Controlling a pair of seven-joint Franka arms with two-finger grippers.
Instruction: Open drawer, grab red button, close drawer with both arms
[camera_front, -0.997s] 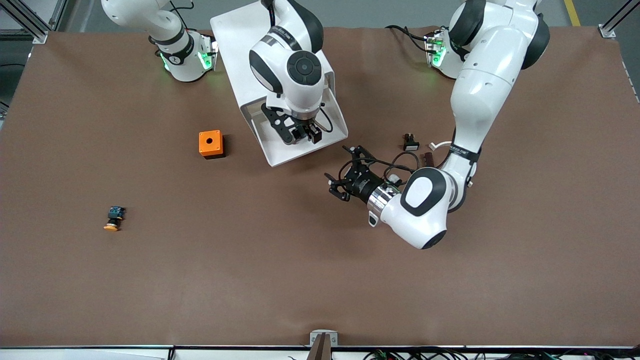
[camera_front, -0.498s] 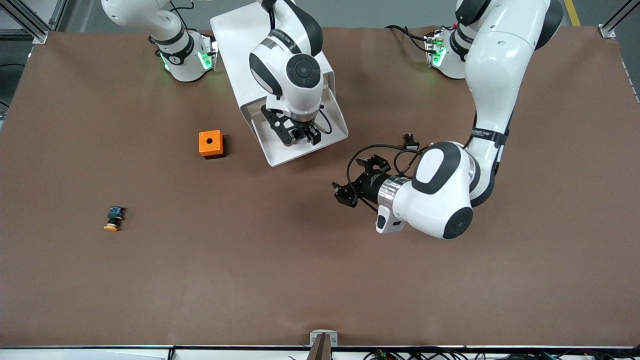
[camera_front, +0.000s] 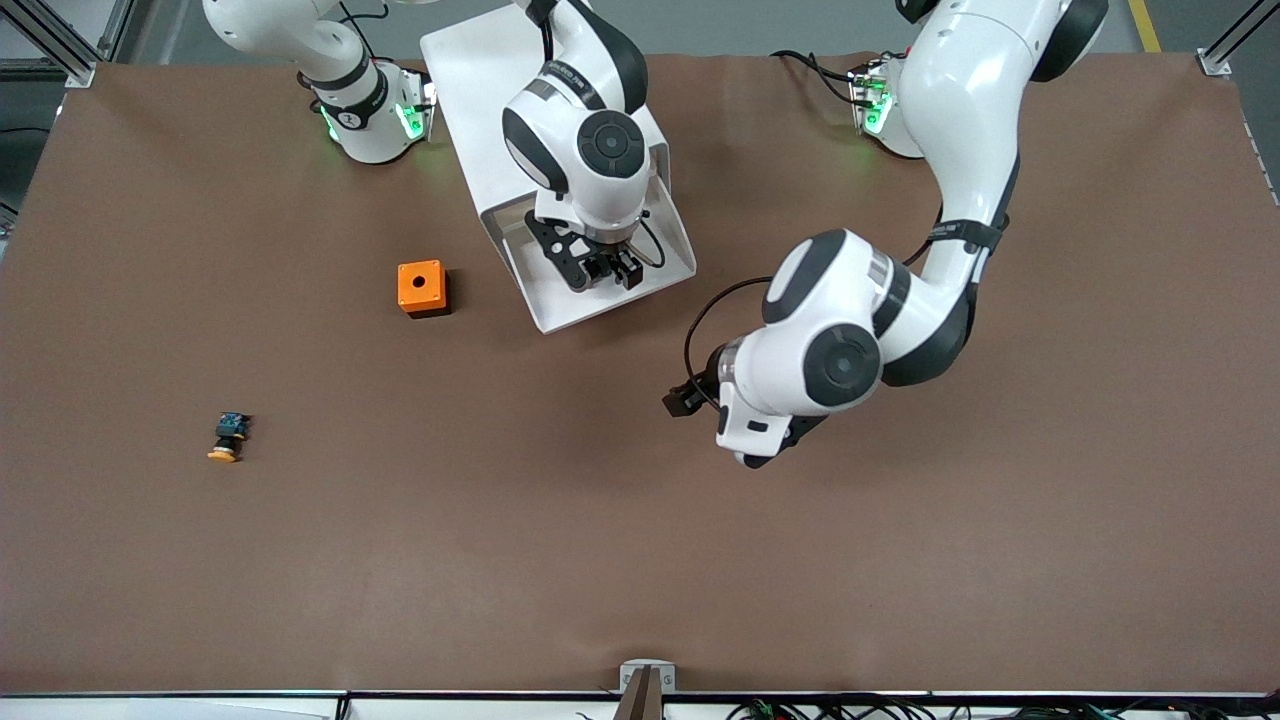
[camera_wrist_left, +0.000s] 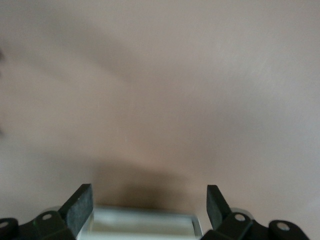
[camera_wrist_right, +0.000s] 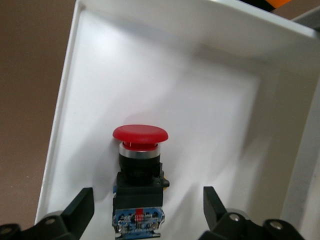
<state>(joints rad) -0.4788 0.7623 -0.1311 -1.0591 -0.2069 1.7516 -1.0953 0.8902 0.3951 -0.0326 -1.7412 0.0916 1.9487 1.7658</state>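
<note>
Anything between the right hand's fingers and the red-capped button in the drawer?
Nothing: right wrist view shows bare white drawer floor between the open right hand and red-capped button.

White arms (camera_front: 960, 120), black joints, seemingly black cables

Drawer (camera_front: 560, 300) pulled out of cabinet (camera_front: 480, 80) between the two arm bases; button (camera_wrist_right: 139, 175) lying in drawer, right gripper (camera_front: 598, 268) just above it, fingers spread either side. Left gripper (camera_wrist_left: 149, 207) over bare table (camera_front: 640, 560), nearer the front camera than the drawer, fingers apart. Box (camera_front: 421, 288) beside drawer toward the right arm's end; second button (camera_front: 228, 436) nearer the camera than the box
</note>
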